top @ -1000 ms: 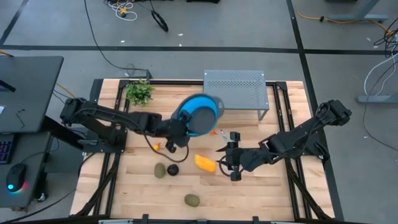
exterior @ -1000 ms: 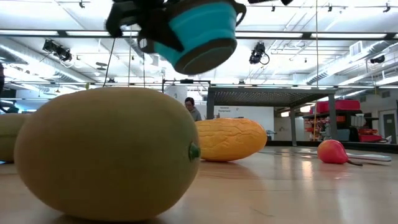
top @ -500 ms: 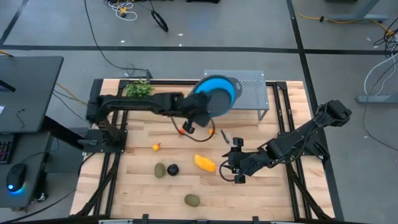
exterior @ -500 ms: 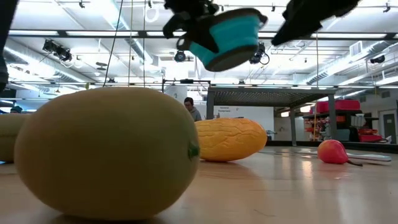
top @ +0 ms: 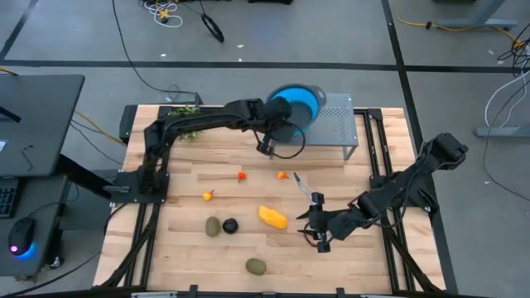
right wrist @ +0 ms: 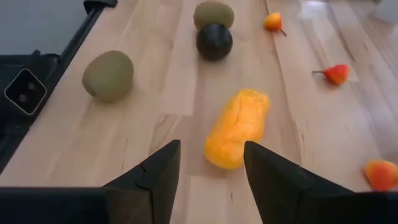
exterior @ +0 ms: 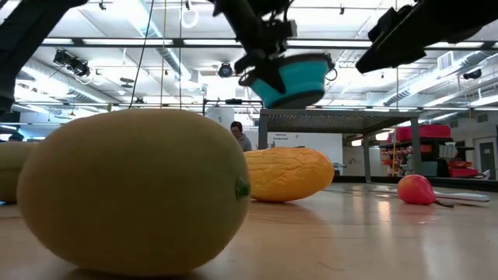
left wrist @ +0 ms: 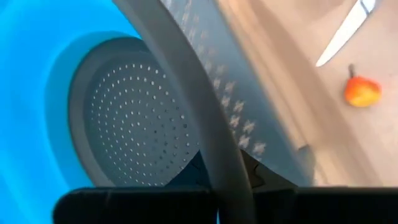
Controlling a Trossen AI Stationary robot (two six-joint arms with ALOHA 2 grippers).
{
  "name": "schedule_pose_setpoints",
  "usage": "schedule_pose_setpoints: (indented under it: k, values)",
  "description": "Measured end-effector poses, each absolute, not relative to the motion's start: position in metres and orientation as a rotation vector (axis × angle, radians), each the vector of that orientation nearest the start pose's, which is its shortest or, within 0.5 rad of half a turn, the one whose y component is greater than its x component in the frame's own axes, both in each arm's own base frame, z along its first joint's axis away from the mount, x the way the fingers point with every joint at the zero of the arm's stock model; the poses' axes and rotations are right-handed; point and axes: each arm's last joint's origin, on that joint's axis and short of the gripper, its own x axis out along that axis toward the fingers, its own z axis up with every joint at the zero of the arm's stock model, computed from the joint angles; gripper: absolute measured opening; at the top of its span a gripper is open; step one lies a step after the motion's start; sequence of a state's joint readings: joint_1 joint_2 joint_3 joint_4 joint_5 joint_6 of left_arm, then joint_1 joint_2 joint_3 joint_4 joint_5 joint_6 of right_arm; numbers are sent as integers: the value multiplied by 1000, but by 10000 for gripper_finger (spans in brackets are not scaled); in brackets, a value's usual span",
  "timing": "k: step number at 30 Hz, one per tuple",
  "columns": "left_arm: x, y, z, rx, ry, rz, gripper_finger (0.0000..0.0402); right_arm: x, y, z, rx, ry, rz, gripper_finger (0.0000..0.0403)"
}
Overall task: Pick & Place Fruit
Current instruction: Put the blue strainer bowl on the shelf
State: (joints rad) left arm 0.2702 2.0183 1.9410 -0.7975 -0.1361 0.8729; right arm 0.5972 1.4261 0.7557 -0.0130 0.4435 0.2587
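Observation:
My left gripper (top: 276, 134) is shut on a blue colander (top: 298, 101) and holds it in the air over the grey perforated shelf (top: 331, 120) at the table's far side. My right gripper (right wrist: 211, 180) stands open well above the table, its fingers on the near right of the elongated yellow-orange fruit (right wrist: 239, 127), apart from it. On the wood lie two olive-green ovals (top: 214, 226) (top: 256, 266), a blackish round fruit (top: 230, 225) and three tiny orange-red fruits (top: 207, 195) (top: 242, 175) (top: 282, 175). My left gripper pinches the colander's grey rim (left wrist: 227, 177) between its two fingers, one inside the bowl and one outside. It comes from the table's left, slanting down. The colander hangs lifted clear of the shelf and table (exterior: 292, 78), slightly tilted.
A thin pale strip (top: 302, 184) lies between the small fruits and my right gripper. A leafy sprig (top: 186, 116) sits at the far left corner, partly behind my left arm. Black frame rails run along the table's left and right sides.
My left gripper has carried the blue colander from above the table's middle toward the far edge and right, over the grey shelf, still shut on it. My right gripper has sunk toward the table and shifted a little toward the near edge, staying open.

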Motion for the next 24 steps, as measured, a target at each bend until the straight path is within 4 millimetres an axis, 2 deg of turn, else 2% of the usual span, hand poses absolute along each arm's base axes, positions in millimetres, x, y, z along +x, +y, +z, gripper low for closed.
schedule_pose_setpoints:
  k: [4,11,21,24]
  values:
    - [428,132,308,763,970,-12,10,240,147,191,-106,530,94,188]
    - [429,136,306,751,949,-30,13,237,142,182,-131,517,85,188]
    - [433,124,306,761,944,-44,11,237,140,180,-129,521,81,188]
    - [434,121,306,773,952,-34,23,237,140,180,-129,521,81,188]
